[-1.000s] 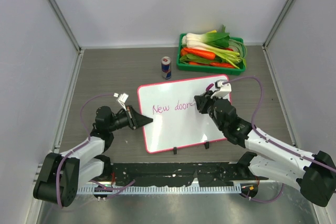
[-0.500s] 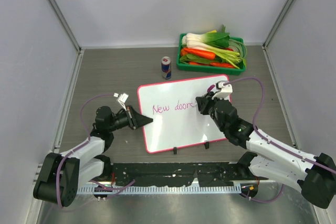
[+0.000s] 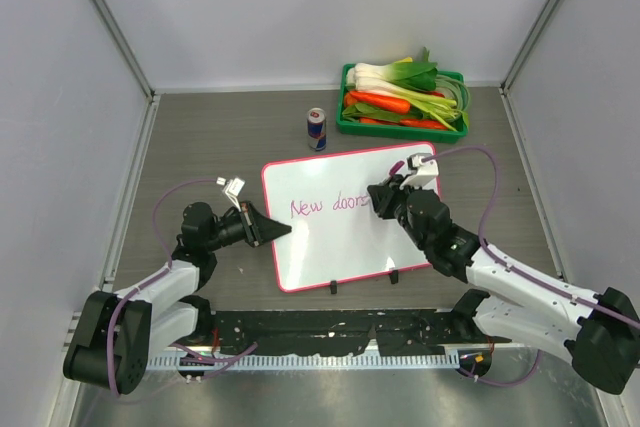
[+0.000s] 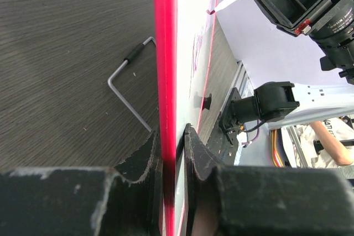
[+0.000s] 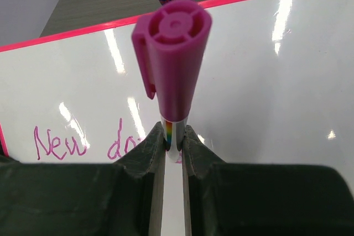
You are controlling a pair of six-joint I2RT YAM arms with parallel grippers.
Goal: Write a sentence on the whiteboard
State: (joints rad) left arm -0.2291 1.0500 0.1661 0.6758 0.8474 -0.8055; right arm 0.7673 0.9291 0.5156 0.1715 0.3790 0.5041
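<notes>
**Writing under way, 2nd word beneath the tip**

I judge we are in the middle of the writing step. The large white rectangular whiteboard with the thin pink-red frame sits mid-table between the 2 arms. Its line of pink-magenta cursive handwriting reads "New" plus a 2nd word starting "doo" that runs under my right gripper.

That gripper is pressed together on the barrel of a magenta plastic marker, cap end toward the wrist camera. The left gripper pinches the board's left frame edge, steadying it.

As I read it, the next move calls for carrying the tip rightward along the same line with light, even contact.

Count: 1 whiteboard, 1 marker, 1 blue-and-silver drink can, 1 green plastic crate of vegetables, 2 grippers.
</notes>
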